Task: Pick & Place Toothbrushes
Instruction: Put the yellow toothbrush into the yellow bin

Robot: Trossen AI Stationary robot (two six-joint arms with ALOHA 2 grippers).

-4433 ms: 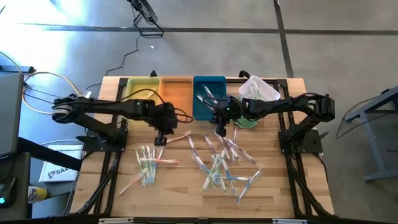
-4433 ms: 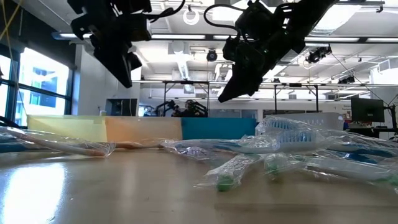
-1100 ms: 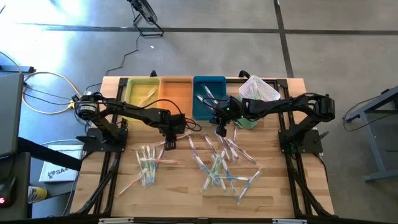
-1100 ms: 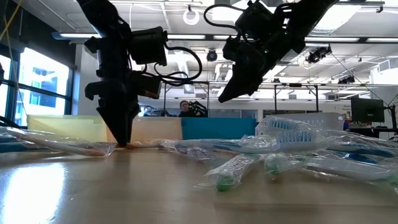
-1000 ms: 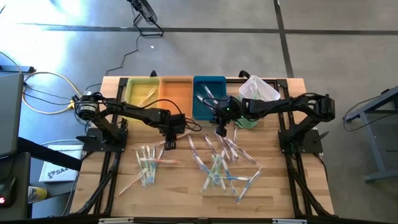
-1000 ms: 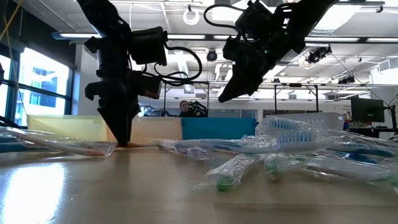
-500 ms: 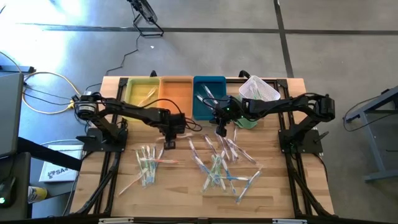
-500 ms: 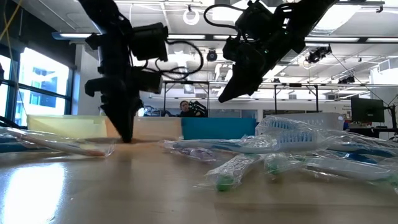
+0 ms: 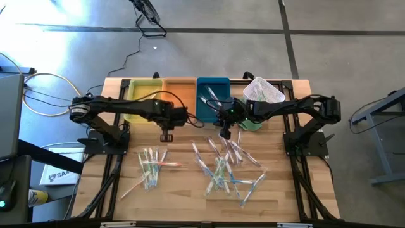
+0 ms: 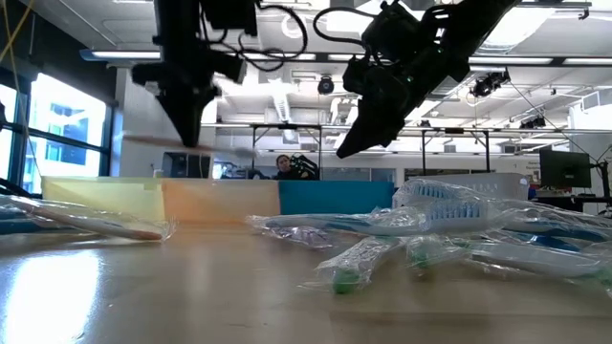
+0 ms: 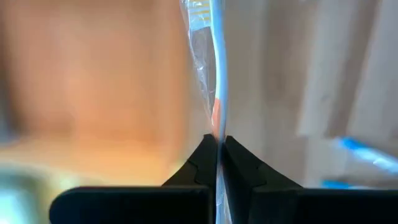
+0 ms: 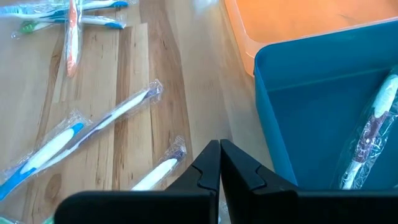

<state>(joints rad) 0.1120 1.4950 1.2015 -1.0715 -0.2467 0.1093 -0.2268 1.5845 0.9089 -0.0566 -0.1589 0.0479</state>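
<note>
A wrapped toothbrush (image 11: 215, 74) with an orange-looking handle is pinched between the clenched fingers of the left gripper (image 9: 166, 135), lifted clear of the wooden tabletop (image 9: 183, 183). In the low view it shows as a thin blurred stick (image 10: 153, 140) hanging level below the gripper (image 10: 188, 134), above the near wall of the trays.

The other toothbrushes lie loose on the tabletop in clear wrappers — a small cluster (image 9: 150, 168) on the left-arm side and a larger scattered pile (image 9: 224, 166) toward the middle and right. A few more rest inside the blue tray (image 9: 204, 109), one visible in the right wrist view (image 12: 372, 129).

Three trays stand side by side along the far edge: yellow (image 9: 140, 88), orange (image 9: 180, 90) and blue. A white mesh basket (image 9: 264, 92) sits just beside the blue tray.

The right gripper (image 9: 224, 132) hovers above the tabletop just in front of the blue tray, its fingers (image 12: 239, 171) pressed together with nothing between them.

In the low view, a person (image 10: 283, 167) shows in the room beyond the trays.
</note>
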